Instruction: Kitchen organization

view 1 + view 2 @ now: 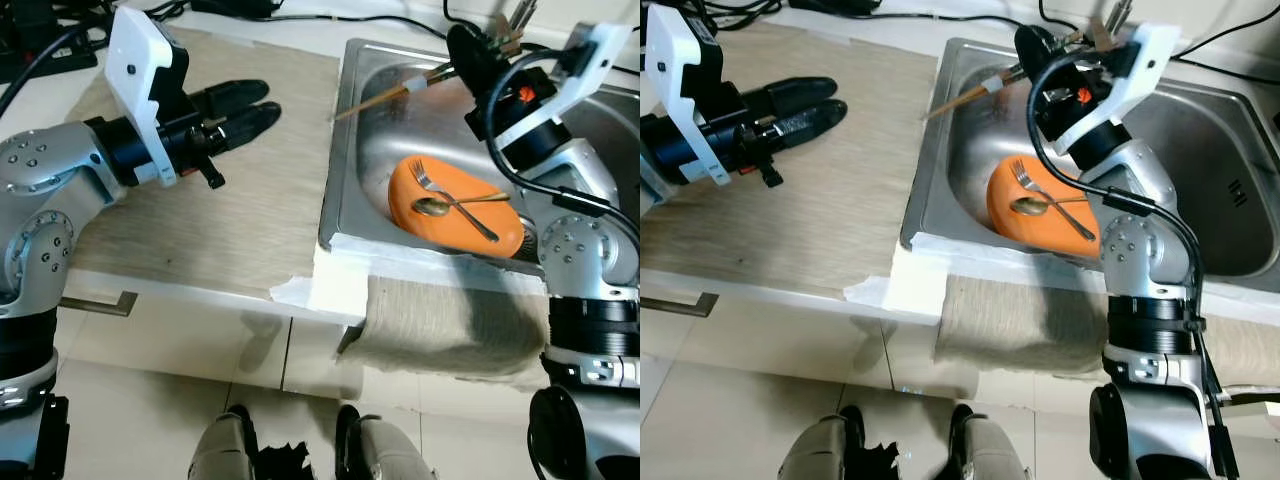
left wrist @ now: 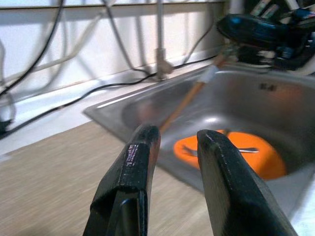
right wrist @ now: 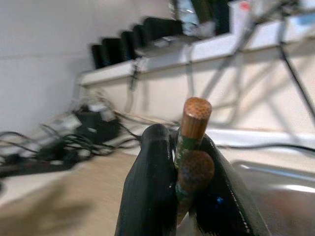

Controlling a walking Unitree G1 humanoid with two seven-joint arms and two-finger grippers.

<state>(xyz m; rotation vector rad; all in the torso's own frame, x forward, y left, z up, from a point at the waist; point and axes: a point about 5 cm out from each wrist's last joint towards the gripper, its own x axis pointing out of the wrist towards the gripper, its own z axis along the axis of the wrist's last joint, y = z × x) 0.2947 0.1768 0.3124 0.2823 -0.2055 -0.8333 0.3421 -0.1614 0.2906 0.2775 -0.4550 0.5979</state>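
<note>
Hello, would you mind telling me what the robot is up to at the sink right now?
The right pincer is shut on a pair of wooden chopsticks, holding them above the steel sink. In the sink lies an orange plate with a fork and a spoon on it. The left pincer hovers open over the counter mat, holding nothing.

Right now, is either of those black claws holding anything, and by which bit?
The right gripper pinches a pair of wooden chopsticks near their thick top ends. The left gripper holds nothing.
</note>
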